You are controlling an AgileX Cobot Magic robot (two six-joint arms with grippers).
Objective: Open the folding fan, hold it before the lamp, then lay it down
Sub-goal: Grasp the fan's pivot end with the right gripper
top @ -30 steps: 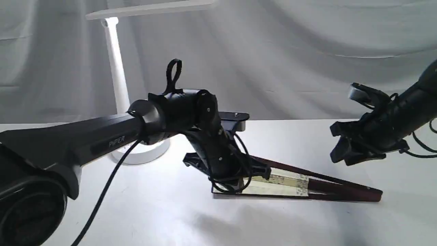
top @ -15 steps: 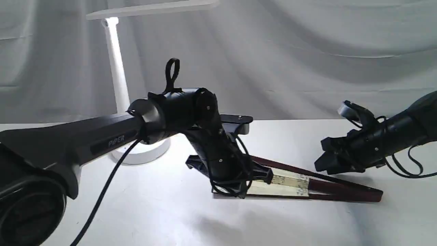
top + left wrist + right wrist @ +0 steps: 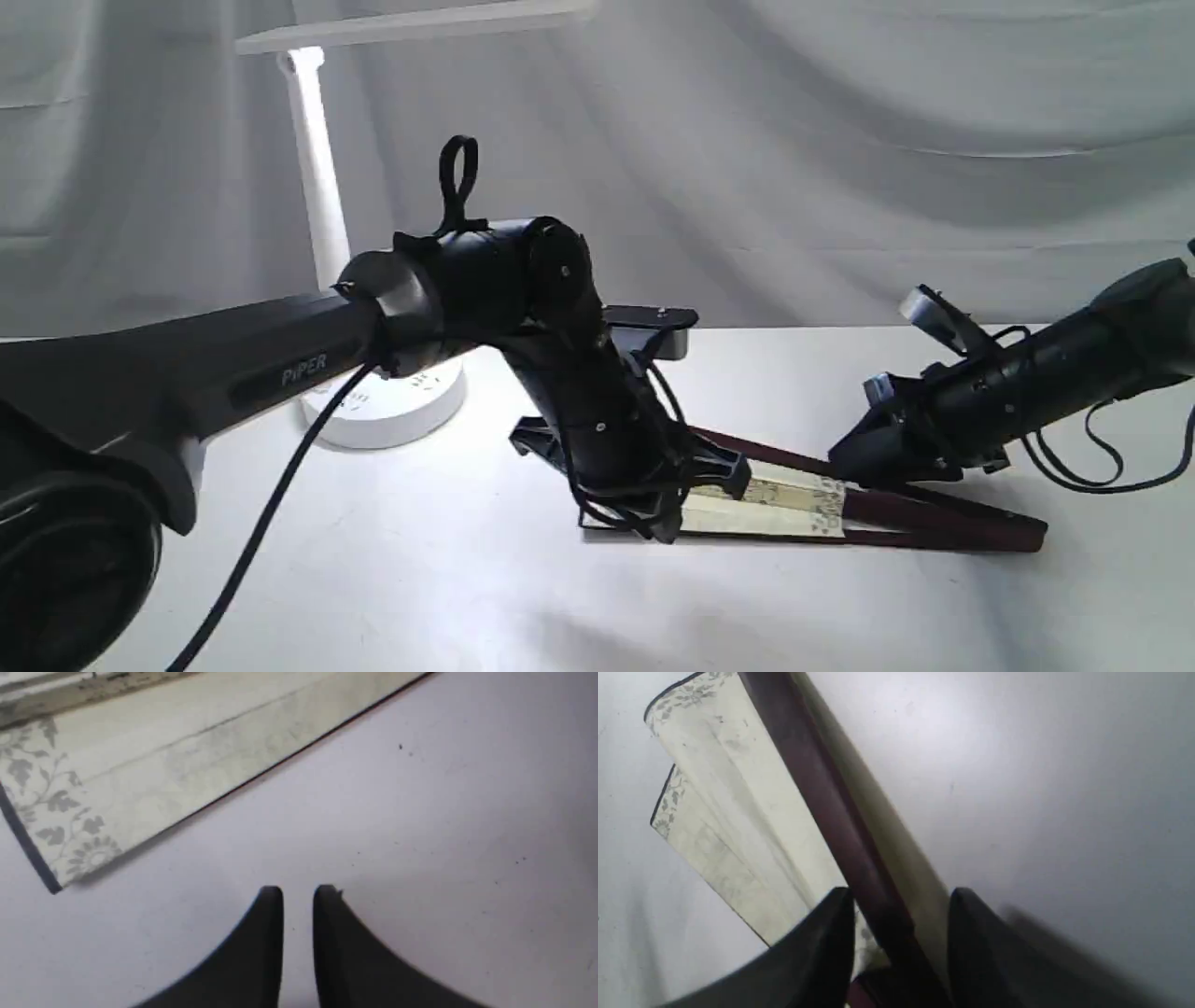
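The cream-paper, maroon-ribbed folding fan (image 3: 794, 504) lies barely spread on the white table (image 3: 420, 579); the right gripper (image 3: 901, 895) straddles its guard with parted jaws, seemingly to open it, while the left gripper (image 3: 297, 892) hovers nearly closed, empty.

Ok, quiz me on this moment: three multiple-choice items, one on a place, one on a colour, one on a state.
1. The lamp stands:
A. back left, behind the left arm
B. front right
C. at the front, in the middle

2. The fan has a guard coloured:
A. maroon
B. blue
C. green

3. The right gripper is:
A. shut on nothing
B. open, astride the guard
C. shut on the leaf

Answers:
1. A: in the exterior view its stem rises behind that arm.
2. A: the right wrist view shows dark red wood.
3. B: its jaws stand apart, one on either side of the guard.
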